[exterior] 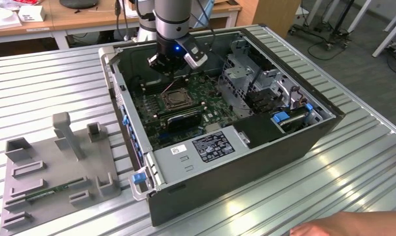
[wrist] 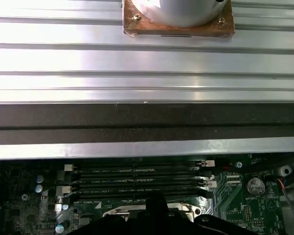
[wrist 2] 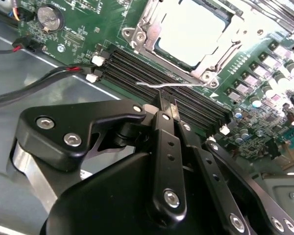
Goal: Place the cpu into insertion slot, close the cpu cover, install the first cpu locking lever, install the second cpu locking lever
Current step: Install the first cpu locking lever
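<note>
**Jaws pressed together at a locking lever beside the socket**

Jaws are being shown pressed together in the second wrist view, their tips touching the locking lever (wrist 2: 186, 85) near its mid-length. Whether the thin wire is being pinched between them or merely pushed cannot be told. The lever's long axis is running at an angle over the memory slots (wrist 2: 137, 71), out from the socket's corner, and its bent handle end is pointing toward the dark cables (wrist 2: 54, 73). From the jaws, the insertion slot (wrist 2: 207, 76) is lying just beyond the lever, and the memory slots are passing beneath the tips. The cpu (wrist 2: 196, 29) is being carried in that slot. The cpu cover (wrist 2: 179, 62) is judged to be lying flat around it, framing the bright top.

In the exterior view the arm (exterior: 172, 19) is being held over the open computer case (exterior: 250, 162), which is standing on the ribbed counter (exterior: 355, 162). Only one arm is being used, so no question of a nearer one arises.

Being counted are:
- one cpu
- one insertion slot
- one cpu cover
- one lever at the jaws; whether a second is lying along the socket's far side cannot be told
- four memory slots
- one coin cell (wrist 2: 50, 17)

Off the case, one grey fixture (exterior: 60, 162) is lying on the counter toward the exterior view's left. One person's hand (exterior: 345, 227) is resting at the counter's near edge.
</note>
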Controlling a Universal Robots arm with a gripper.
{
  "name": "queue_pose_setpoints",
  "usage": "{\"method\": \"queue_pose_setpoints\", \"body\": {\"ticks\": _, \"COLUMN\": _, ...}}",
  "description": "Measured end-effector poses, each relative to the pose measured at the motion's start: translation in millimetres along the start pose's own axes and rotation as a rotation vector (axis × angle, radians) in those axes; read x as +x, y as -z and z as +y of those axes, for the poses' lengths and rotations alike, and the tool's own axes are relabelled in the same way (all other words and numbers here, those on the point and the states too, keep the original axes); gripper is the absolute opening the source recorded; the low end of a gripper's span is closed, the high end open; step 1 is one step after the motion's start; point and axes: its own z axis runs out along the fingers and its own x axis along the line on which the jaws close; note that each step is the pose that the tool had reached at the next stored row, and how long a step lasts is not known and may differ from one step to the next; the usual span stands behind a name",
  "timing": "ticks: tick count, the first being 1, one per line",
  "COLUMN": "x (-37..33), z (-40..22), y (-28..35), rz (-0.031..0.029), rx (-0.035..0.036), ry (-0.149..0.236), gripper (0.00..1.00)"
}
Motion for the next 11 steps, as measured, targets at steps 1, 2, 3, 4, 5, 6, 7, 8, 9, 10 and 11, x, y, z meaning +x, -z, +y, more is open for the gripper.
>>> {"method": "queue_pose_setpoints", "body": {"ticks": 1, "x": 0.2, "z": 0.0, "y": 0.0, "rz": -0.0061, "rx": -0.0007, "ry": 0.004, "gripper": 0.11}}
{"method": "queue_pose_setpoints", "body": {"ticks": 2, "x": 0.4, "z": -0.1, "y": -0.1, "rz": -0.0124, "rx": -0.0015, "ry": 0.008, "gripper": 0.11}}
{"method": "queue_pose_setpoints", "body": {"ticks": 3, "x": 0.7, "z": -0.3, "y": 0.0, "rz": -0.0184, "rx": -0.002, "ry": 0.011, "gripper": 0.11}}
{"method": "queue_pose_setpoints", "body": {"ticks": 4, "x": 0.9, "z": -0.4, "y": 0.0, "rz": -0.0225, "rx": -0.0022, "ry": 0.013, "gripper": 0.11}}
{"method": "queue_pose_setpoints", "body": {"ticks": 5, "x": 1.0, "z": -0.4, "y": 0.0, "rz": -0.0236, "rx": -0.0023, "ry": 0.013, "gripper": 0.11}}
{"method": "queue_pose_setpoints", "body": {"ticks": 6, "x": 0.9, "z": -0.4, "y": 0.0, "rz": -0.0237, "rx": -0.0023, "ry": 0.013, "gripper": 0.11}}
{"method": "queue_pose_setpoints", "body": {"ticks": 7, "x": 0.9, "z": -0.4, "y": 0.0, "rz": -0.0238, "rx": -0.0023, "ry": 0.013, "gripper": 0.11}}
{"method": "queue_pose_setpoints", "body": {"ticks": 8, "x": 1.0, "z": -0.4, "y": 0.0, "rz": -0.0238, "rx": -0.0023, "ry": 0.013, "gripper": 0.11}}
{"method": "queue_pose_setpoints", "body": {"ticks": 9, "x": 1.0, "z": -0.4, "y": 0.0, "rz": -0.0238, "rx": -0.0022, "ry": 0.013, "gripper": 0.11}}
{"method": "queue_pose_setpoints", "body": {"ticks": 10, "x": 1.0, "z": -0.4, "y": 0.0, "rz": -0.0239, "rx": -0.0022, "ry": 0.013, "gripper": 0.11}}
{"method": "queue_pose_setpoints", "body": {"ticks": 11, "x": 1.0, "z": -0.4, "y": 0.0, "rz": -0.0239, "rx": -0.0023, "ry": 0.014, "gripper": 0.11}}
